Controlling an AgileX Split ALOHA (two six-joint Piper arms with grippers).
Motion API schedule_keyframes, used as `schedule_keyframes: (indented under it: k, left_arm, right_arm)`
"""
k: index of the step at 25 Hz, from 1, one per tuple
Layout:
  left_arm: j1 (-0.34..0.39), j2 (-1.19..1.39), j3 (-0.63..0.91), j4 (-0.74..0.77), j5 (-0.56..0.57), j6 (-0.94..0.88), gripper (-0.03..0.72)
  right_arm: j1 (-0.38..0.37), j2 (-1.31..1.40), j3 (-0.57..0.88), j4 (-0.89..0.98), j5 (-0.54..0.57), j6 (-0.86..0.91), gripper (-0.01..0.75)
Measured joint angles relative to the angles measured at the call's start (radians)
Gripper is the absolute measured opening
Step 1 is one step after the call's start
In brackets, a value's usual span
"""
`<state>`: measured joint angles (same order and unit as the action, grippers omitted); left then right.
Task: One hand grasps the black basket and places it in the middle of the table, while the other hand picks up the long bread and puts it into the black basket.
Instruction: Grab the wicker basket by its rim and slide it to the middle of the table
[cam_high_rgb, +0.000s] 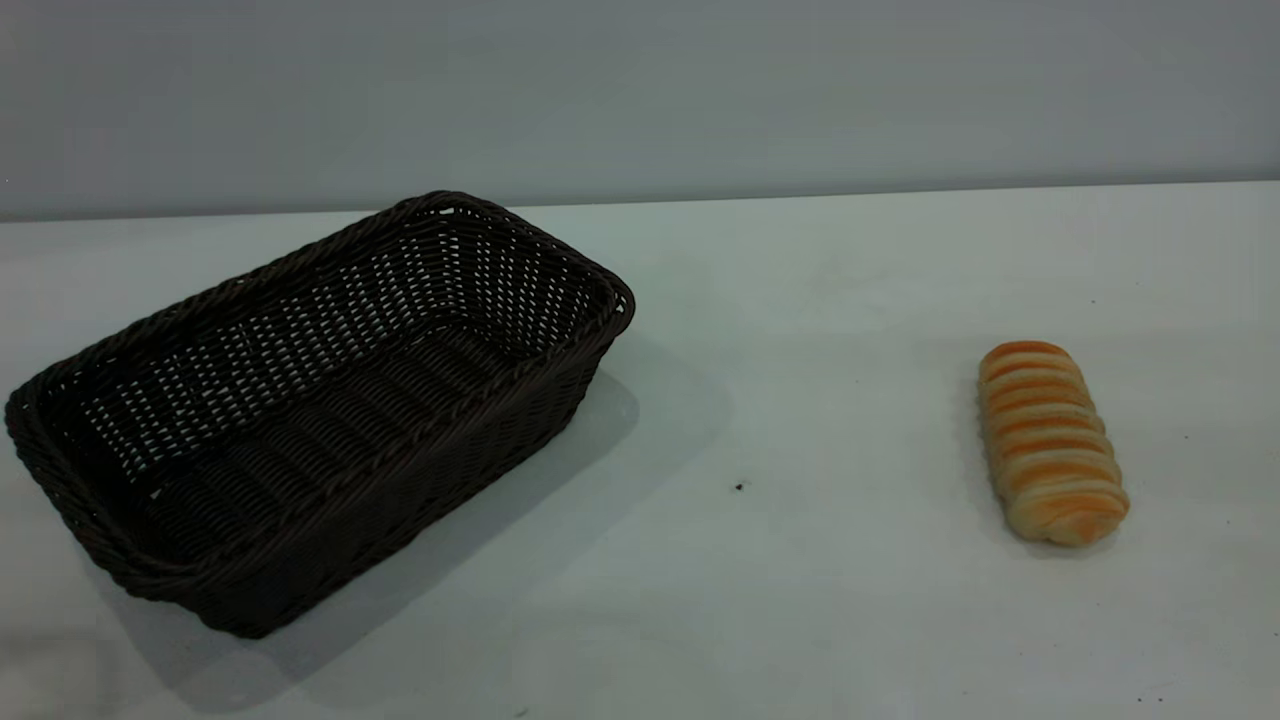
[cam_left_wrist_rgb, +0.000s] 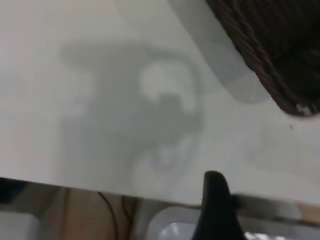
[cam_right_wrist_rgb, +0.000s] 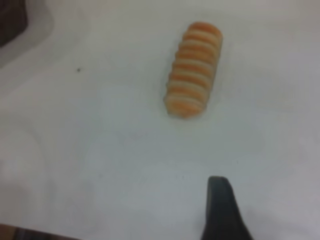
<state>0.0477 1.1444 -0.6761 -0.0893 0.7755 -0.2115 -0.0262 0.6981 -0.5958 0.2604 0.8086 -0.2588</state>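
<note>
The black basket (cam_high_rgb: 310, 400) stands empty on the left part of the white table (cam_high_rgb: 800, 300), set at an angle. The long bread (cam_high_rgb: 1050, 440) lies on the right part of the table, well apart from the basket. Neither gripper shows in the exterior view. In the left wrist view a black part of my left gripper (cam_left_wrist_rgb: 215, 210) hangs over the table's near edge, with a corner of the basket (cam_left_wrist_rgb: 270, 45) farther off. In the right wrist view a black part of my right gripper (cam_right_wrist_rgb: 222, 212) hovers above the table short of the bread (cam_right_wrist_rgb: 192, 70), not touching it.
A tiny dark speck (cam_high_rgb: 739, 486) lies on the table between basket and bread. A grey wall rises behind the table's far edge. The table's near edge (cam_left_wrist_rgb: 100, 187) shows in the left wrist view, with wood and a cable below.
</note>
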Motion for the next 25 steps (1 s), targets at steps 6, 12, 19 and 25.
schedule_keyframes:
  k: [6, 12, 19, 25]
  left_arm:
    - [0.000, 0.233, -0.003, -0.024, -0.203, -0.125, 0.571]
    - [-0.031, 0.401, -0.013, -0.146, -0.316, -0.146, 0.565]
    - [-0.081, 0.520, -0.019, -0.200, -0.415, -0.147, 0.548]
    - [-0.081, 0.614, -0.019, -0.205, -0.503, -0.147, 0.548]
  right_arm:
    - [0.000, 0.000, 0.000, 0.024, -0.001, -0.013, 0.464]
    - [0.000, 0.000, 0.000, 0.026, -0.001, -0.016, 0.464]
    - [0.000, 0.000, 0.000, 0.025, -0.001, -0.016, 0.464]
    - [0.000, 0.000, 0.000, 0.023, -0.001, -0.017, 0.464]
